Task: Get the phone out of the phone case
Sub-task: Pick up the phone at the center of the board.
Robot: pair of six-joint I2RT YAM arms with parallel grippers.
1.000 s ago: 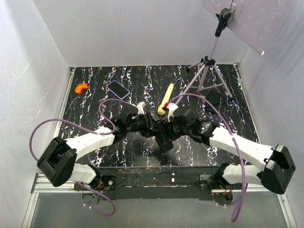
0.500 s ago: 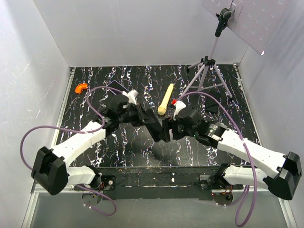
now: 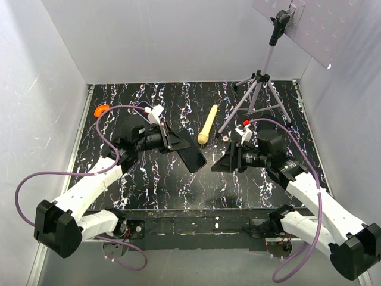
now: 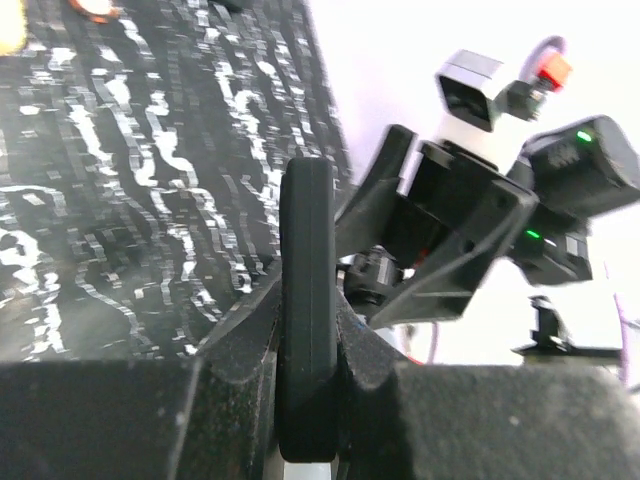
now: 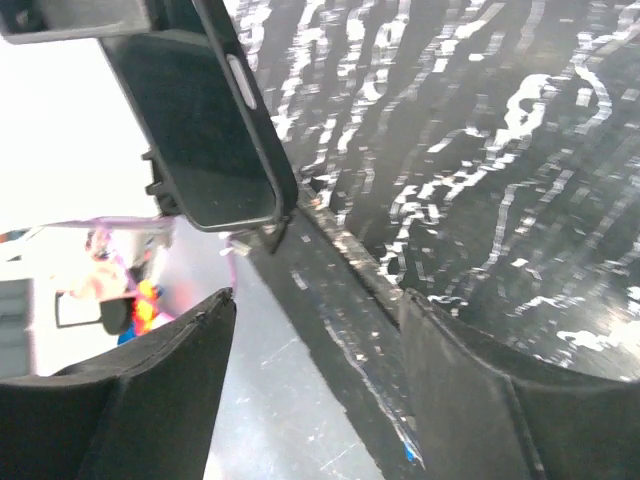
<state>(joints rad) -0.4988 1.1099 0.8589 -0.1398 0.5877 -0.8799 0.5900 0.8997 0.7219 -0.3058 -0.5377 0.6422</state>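
Jaws of my left gripper (image 3: pixel 181 145) are clamping the phone case (image 3: pixel 195 161) by its rim over the table (image 3: pixel 268 101) middle, right gripper (image 3: pixel 221 159) gaping empty; phone (image 3: pixel 141 106) seemingly lying at 11 o'clock; case probably light, bendy.

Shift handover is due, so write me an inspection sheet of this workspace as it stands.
Surface: black marbled table top with white veins; no spills seen.
Job's things: phone case clamped in the left arm's fingers. It cannot be told whether anything sits inside it. What looks like the phone, pale-rimmed, lies far left, mostly hidden behind the left wrist.
Clutter: cream-yellow stick mid-table; orange piece at the far left edge.
Grippers: left gripper shut on the case; right gripper open and empty, facing the case.
Cables: purple cables loop off both arms; none touches the case.
Surroundings: white walls; grey tripod in the far right corner.
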